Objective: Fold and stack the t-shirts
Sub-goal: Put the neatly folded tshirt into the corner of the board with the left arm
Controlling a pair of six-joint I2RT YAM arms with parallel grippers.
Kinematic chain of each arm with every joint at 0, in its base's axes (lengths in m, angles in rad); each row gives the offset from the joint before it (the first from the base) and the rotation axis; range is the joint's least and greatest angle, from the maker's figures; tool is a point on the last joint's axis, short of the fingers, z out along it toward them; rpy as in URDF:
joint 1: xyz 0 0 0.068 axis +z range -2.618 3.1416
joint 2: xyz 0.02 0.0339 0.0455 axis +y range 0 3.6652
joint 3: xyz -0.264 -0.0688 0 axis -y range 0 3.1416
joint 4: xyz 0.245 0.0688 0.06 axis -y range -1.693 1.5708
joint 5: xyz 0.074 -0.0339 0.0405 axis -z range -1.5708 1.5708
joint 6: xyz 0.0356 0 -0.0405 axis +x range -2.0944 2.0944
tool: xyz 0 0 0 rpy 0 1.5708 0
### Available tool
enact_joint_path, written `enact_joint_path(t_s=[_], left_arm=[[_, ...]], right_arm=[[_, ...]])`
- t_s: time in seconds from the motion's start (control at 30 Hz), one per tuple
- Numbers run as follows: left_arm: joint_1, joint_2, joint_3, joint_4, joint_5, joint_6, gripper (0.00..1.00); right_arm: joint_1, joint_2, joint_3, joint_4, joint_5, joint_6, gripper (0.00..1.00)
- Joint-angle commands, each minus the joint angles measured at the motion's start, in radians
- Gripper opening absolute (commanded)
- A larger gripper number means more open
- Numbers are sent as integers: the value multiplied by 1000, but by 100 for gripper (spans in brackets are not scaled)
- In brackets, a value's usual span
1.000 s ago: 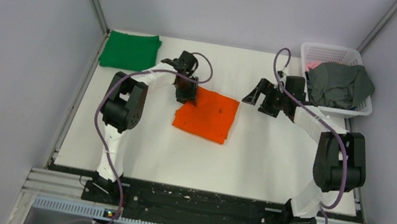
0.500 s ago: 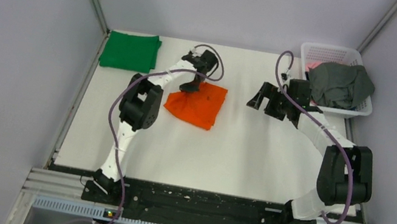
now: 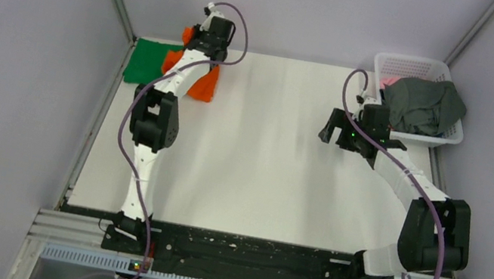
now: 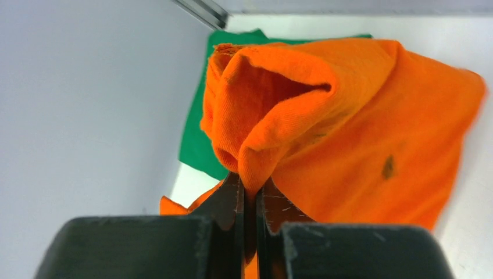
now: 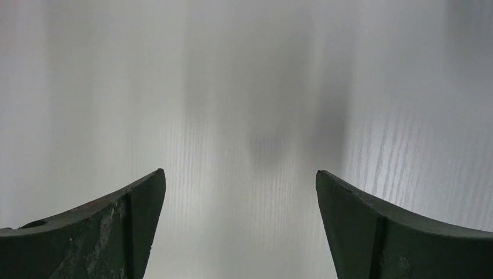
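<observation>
The orange t-shirt (image 4: 360, 116) hangs bunched from the left gripper (image 4: 249, 195), whose jaws are pinched tight on a fold of its cloth. It is at the far left corner of the table (image 3: 260, 180), partly over the folded green t-shirt (image 3: 144, 64) that lies flat there. The dark grey t-shirt (image 3: 425, 102) is heaped in the white lattice basket (image 3: 414, 64) at the far right corner, draping over its rim, with a bit of pink cloth (image 3: 390, 80) beside it inside. The right gripper (image 5: 238, 177) hovers over bare table just left of the basket, jaws spread wide and empty
</observation>
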Motion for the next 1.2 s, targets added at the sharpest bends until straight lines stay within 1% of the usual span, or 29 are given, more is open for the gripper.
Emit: enact_joint_path(t_s=[0.0,0.07,0.17,0.3,0.53,0.73,0.83,0.87,0.93,0.97,1.0,1.03,1.1,1.13,1.17], left_arm=[[20,-8,41,228,-82,248,0],[36,3,76,222,-82,283,0],[60,7,112,199,-45,288,0],[85,-4,112,218,-9,300,0],[145,12,117,210,156,242,0],[196,77,114,322,150,250,0],[218,122,130,388,97,257,0],[221,133,131,410,63,260,7],[228,144,128,444,12,253,41],[233,145,127,451,-7,241,46],[235,140,126,452,-30,221,45],[236,134,120,475,-48,207,47],[235,125,119,433,-39,152,95],[231,118,118,394,-24,120,98],[228,108,114,366,-10,83,99]], right_arm=[[-5,-34,15,-3,74,-35,99],[-5,-33,20,-12,92,-40,99],[-6,-32,25,-16,105,-41,99],[-5,-36,27,-14,102,-39,99],[-4,-26,31,-12,101,-38,99],[-4,-9,41,-33,115,-37,99],[-5,-3,48,-55,125,-35,99],[-5,-2,48,-57,137,-34,99],[-4,-2,45,-58,158,-32,99],[-4,-3,44,-57,159,-29,99],[-6,-4,43,-58,171,-26,99],[-6,-7,42,-57,183,-23,99],[-5,-19,35,-57,186,-16,99],[-4,-26,30,-55,186,-14,99],[-5,-36,23,-53,191,-12,99]])
